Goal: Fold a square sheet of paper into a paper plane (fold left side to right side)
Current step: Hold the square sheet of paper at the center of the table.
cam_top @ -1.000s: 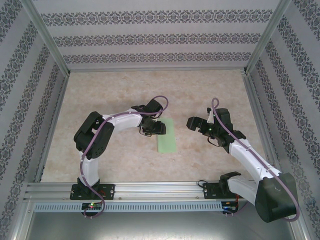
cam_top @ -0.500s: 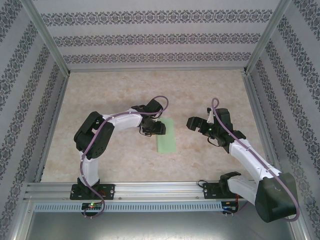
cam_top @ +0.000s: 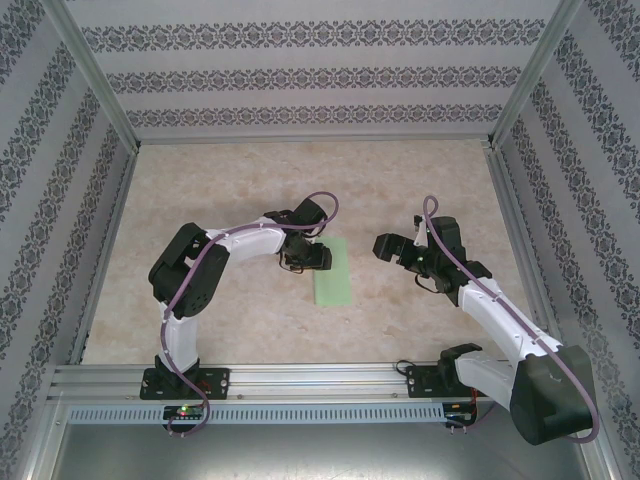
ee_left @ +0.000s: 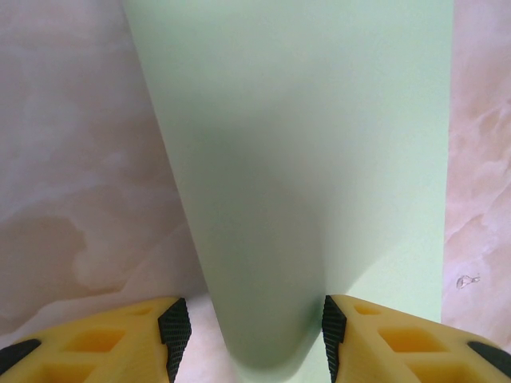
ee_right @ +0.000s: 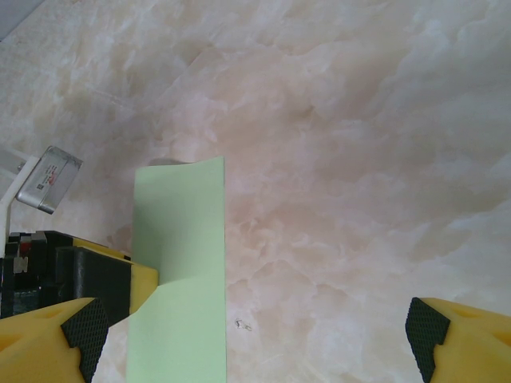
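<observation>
Your left end effector (ee_left: 249, 331), jaws half-parted around the rolled-over flap of the thin pale mint-green square sheet of paper (cam_top: 335, 272) at the top view's centre, could crease it crooked if it slips, while your right end effector (ee_right: 255, 331) hangs fully open.

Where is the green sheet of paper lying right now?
In the top external view the sheet of paper lies mid-table, between the arms, its left part under the left gripper; the right gripper hovers apart to its right.
</observation>
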`<action>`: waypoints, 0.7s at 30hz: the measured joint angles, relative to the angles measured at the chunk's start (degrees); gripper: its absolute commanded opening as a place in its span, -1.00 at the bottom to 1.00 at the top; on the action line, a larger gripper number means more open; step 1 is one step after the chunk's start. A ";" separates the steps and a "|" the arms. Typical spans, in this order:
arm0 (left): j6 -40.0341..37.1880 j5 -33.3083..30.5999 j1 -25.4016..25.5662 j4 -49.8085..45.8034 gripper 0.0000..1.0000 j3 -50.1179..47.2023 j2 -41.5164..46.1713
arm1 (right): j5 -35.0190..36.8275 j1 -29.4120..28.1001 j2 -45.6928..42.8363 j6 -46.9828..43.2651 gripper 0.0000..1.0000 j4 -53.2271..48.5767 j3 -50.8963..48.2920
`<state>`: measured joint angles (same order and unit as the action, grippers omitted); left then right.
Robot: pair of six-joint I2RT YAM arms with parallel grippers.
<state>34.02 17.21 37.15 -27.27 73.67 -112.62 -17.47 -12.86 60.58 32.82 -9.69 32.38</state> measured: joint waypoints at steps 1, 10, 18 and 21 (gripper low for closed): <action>-0.02 -0.02 0.00 -0.02 0.06 0.00 -0.02 | -0.02 0.00 0.02 0.00 0.95 0.00 0.00; -0.20 -0.20 0.04 -0.63 0.06 0.50 -0.22 | -0.55 0.00 0.24 0.00 0.95 0.00 0.00; -0.24 -0.85 0.31 -0.72 0.05 0.59 -0.28 | -4.57 0.00 3.78 0.98 0.33 1.60 -0.09; -0.24 -0.87 0.35 -0.81 0.05 0.61 -0.28 | -7.13 -0.26 7.26 2.03 -0.06 3.78 -0.15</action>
<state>33.78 16.34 37.50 -28.08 74.28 -112.90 -24.60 -13.13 67.83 34.85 -5.91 32.23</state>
